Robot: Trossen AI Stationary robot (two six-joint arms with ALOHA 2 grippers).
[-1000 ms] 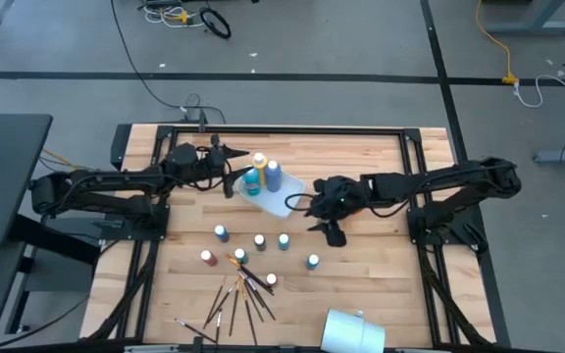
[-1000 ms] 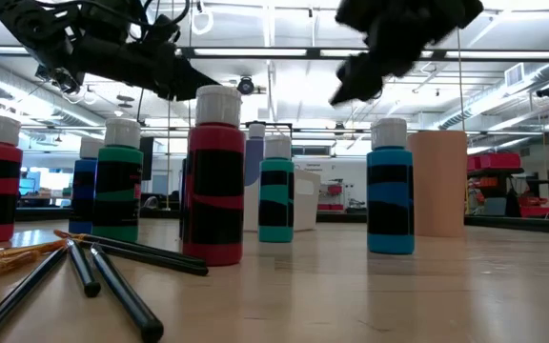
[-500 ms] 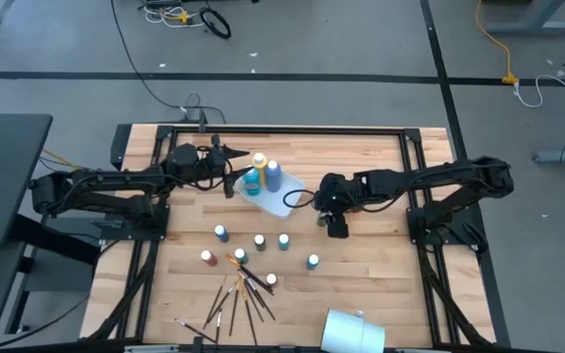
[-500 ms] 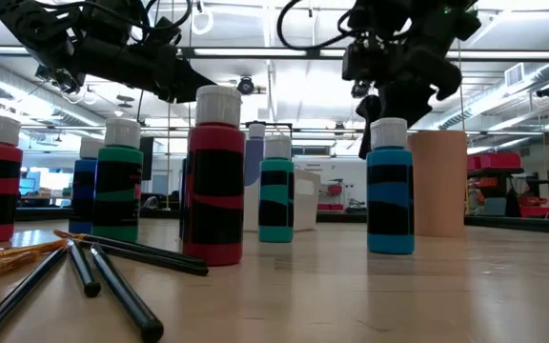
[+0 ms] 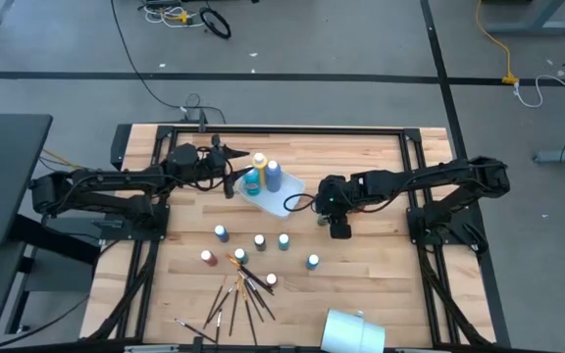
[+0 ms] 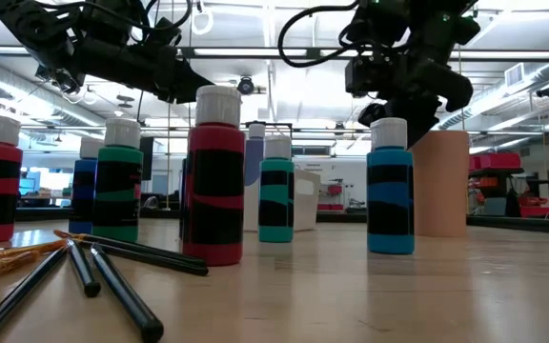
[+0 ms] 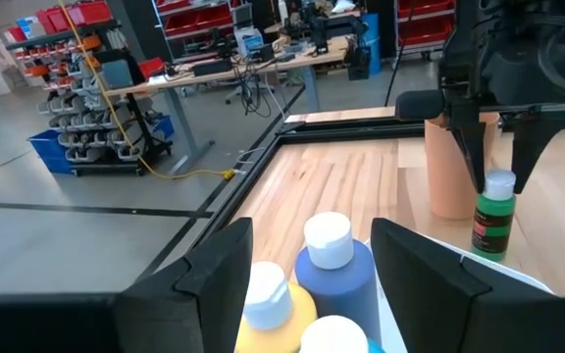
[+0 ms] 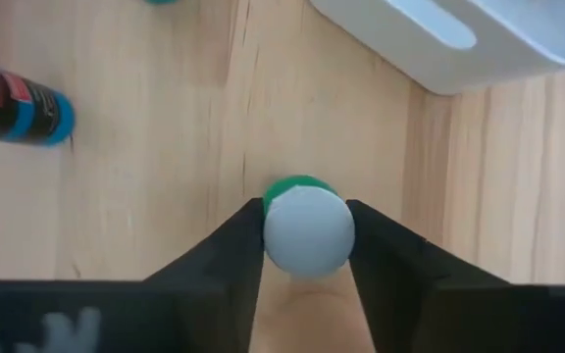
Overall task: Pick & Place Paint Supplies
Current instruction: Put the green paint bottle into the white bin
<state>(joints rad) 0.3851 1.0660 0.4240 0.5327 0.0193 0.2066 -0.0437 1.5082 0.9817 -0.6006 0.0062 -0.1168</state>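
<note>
Right gripper (image 8: 305, 240) pinching the green bottle (image 7: 492, 214) at its white cap — light, rigid, smooth-sided; left gripper (image 7: 312, 260) spread.

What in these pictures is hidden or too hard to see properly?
- High view: the green bottle lies under the right gripper.
- Low view: the blue bottle hides it too.
- Left wrist view: the left gripper covers the tray.
- High view: the brushes overlap, uncountable.
</note>
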